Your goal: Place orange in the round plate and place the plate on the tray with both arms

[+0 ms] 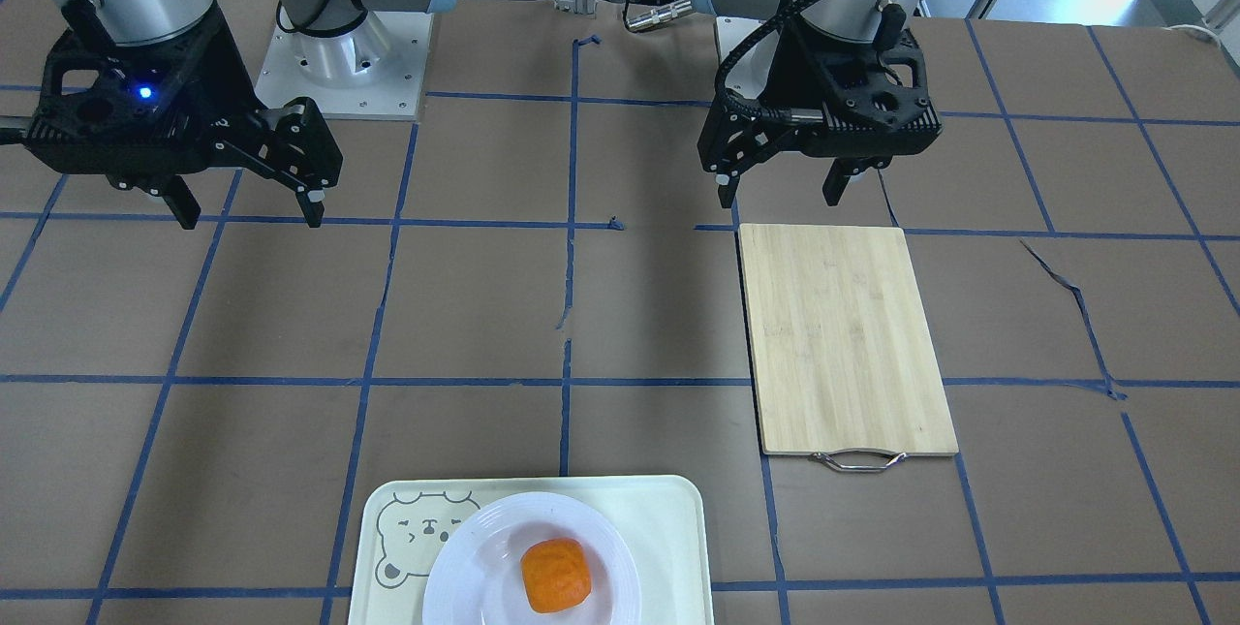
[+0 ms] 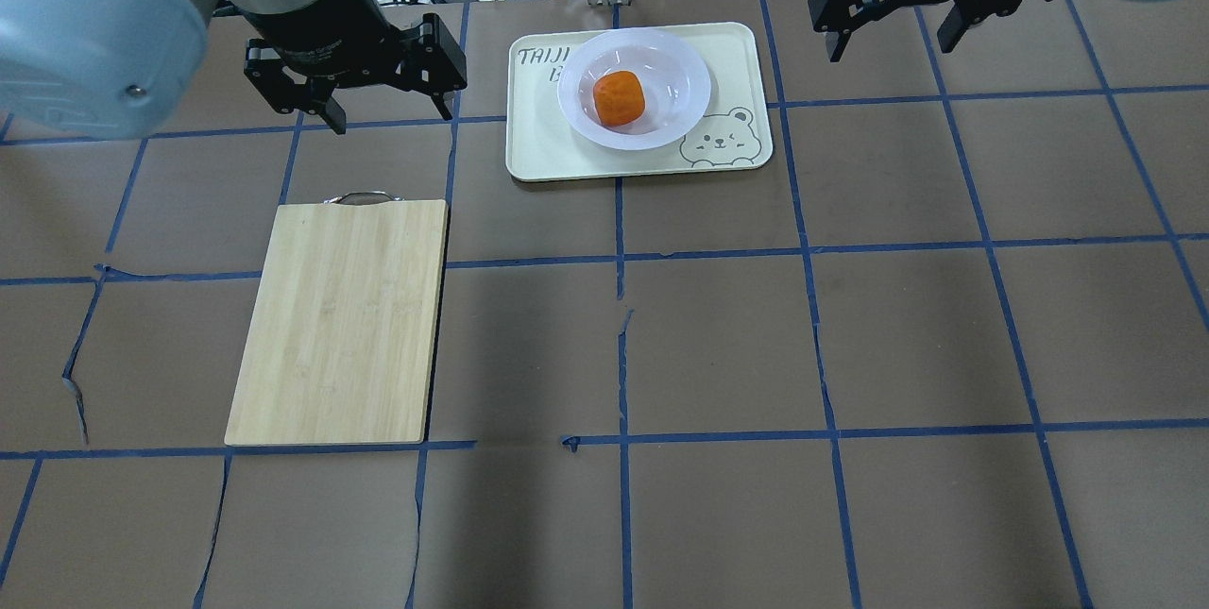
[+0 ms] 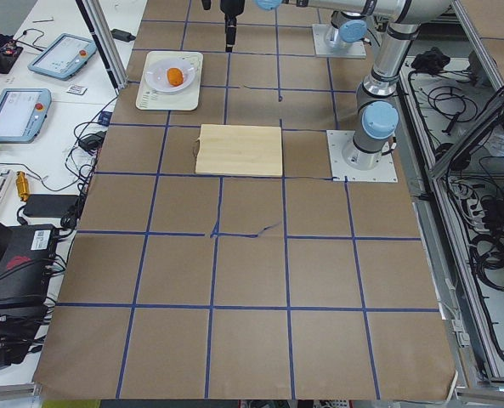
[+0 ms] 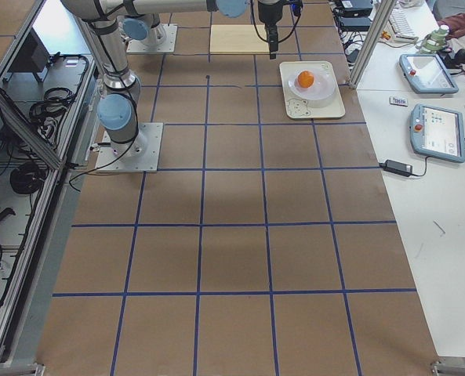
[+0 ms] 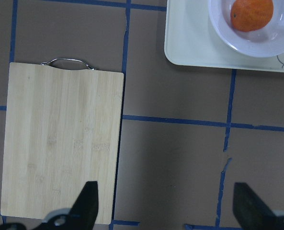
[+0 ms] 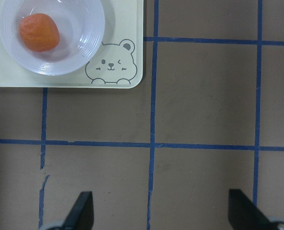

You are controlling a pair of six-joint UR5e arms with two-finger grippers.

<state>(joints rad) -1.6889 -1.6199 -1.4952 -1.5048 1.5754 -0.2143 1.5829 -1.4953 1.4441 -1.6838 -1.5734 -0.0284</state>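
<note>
on the tray (image 2: 540,154) i see the round plate (image 2: 578,110), the orange (image 2: 619,98) resting in its sunken centre. left gripper (image 2: 387,114) hangs left of the tray, right gripper (image 2: 891,47) right of it, both with fingers spread, empty. a bamboo cutting board (image 2: 340,321) lies apart from the tray.

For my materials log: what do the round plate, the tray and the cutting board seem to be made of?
Round plate: glossy white, translucent-looking, perhaps plastic or glazed ceramic.
Tray: matte cream, probably plastic, printed bear.
Cutting board: pale wood, likely bamboo, striped grain; shiny metal handle.
</note>
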